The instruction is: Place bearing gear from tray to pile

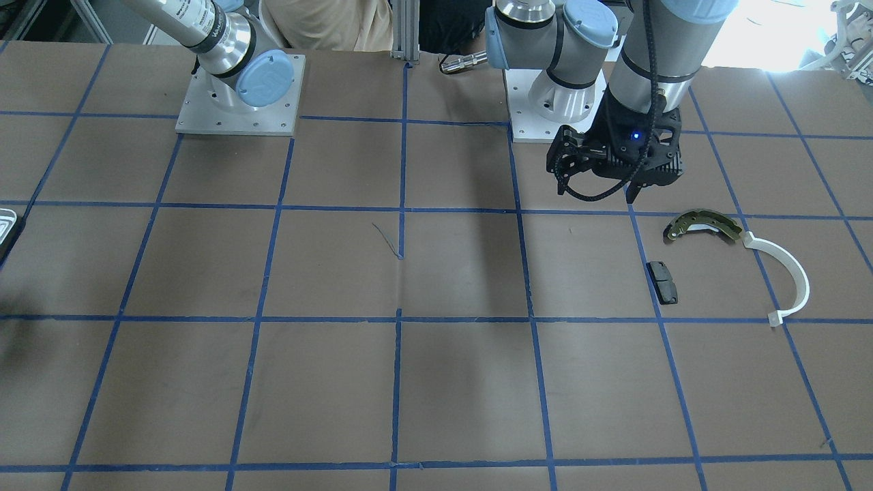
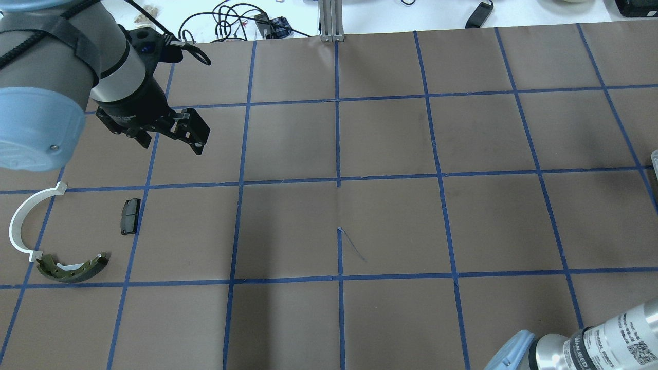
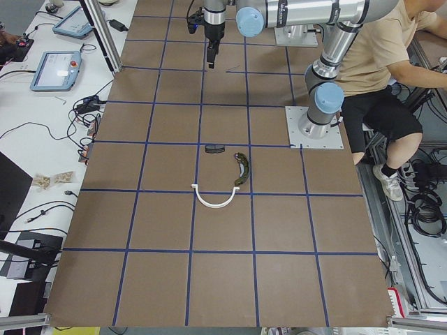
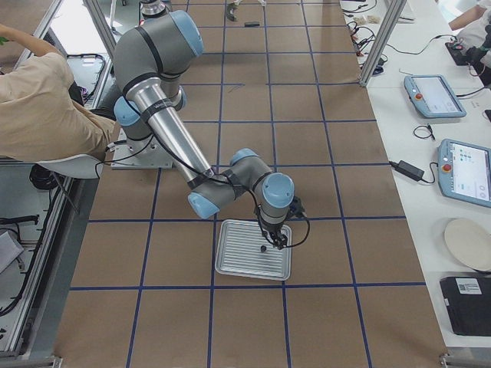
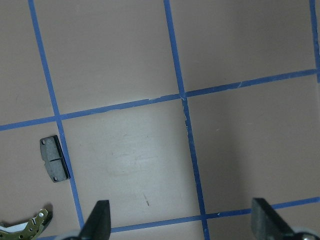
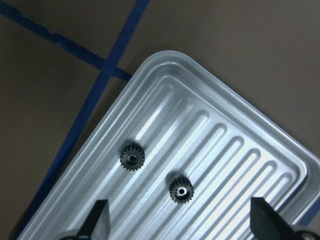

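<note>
The silver ribbed tray (image 6: 165,57) holds two small dark bearing gears (image 6: 132,157) (image 6: 180,189). My right gripper (image 6: 182,225) hovers over the tray, open and empty; the gears lie just ahead of its fingertips. It also shows in the exterior right view (image 4: 274,239) above the tray (image 4: 230,264). The pile lies at the other end of the table: an olive brake shoe (image 2: 72,268), a white arc (image 2: 23,221) and a dark pad (image 2: 130,216). My left gripper (image 2: 172,144) hangs open and empty beyond the pile, with the pad (image 5: 54,159) in its view.
Brown paper with a blue tape grid covers the table (image 2: 390,216). Only a sliver of the tray (image 1: 5,225) shows at the front-facing view's left edge. A seated operator (image 3: 380,63) is behind the robot bases. Cables and tablets lie on the side bench (image 4: 460,161).
</note>
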You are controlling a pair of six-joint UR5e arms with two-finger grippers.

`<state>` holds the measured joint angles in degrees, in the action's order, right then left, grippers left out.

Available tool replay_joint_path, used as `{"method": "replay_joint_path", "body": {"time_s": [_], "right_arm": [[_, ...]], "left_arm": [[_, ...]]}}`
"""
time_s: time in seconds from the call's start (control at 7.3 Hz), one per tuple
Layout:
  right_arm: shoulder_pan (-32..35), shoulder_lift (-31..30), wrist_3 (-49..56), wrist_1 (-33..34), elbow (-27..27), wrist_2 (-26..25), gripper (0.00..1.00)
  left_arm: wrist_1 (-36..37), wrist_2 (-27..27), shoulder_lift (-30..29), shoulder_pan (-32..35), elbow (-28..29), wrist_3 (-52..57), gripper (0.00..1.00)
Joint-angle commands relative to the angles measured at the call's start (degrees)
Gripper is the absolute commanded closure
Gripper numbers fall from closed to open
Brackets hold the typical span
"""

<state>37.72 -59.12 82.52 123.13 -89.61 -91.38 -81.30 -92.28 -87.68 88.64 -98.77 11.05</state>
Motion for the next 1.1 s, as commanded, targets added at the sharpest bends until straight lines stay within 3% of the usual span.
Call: {"method": "replay_joint_path", "body": {"time_s": [0.0, 0.41, 0.55, 0.68, 0.96], "right_arm": [[-0.4, 3.2, 0.5, 5.6, -0.3, -0.1, 0.00], [-0.4, 4.2, 0.6, 5.4, -0.4, -0.6, 0.01], [-0.4, 4.5, 0.2, 5.4, -0.4, -3.0, 0.15], [-0.4, 4.8, -0.2, 5.4, -0.5, -3.2, 0.17], [-0.4, 5.0, -0.2, 5.3, -0.5, -3.2, 0.47]], "left_arm": [[0.7, 0.4, -0.4, 0.1, 0.5, -0.4, 0.00], [0.7, 0.3, 0.7, 0.3, -0.2, -0.1, 0.00], [0.7, 0.3, 0.1, 0.1, -0.3, -0.1, 0.00], [0.7, 0.3, 0.1, 0.2, -0.4, -0.4, 0.00], [0.7, 0.3, 0.4, 0.2, -0.4, -0.2, 0.00]]}}
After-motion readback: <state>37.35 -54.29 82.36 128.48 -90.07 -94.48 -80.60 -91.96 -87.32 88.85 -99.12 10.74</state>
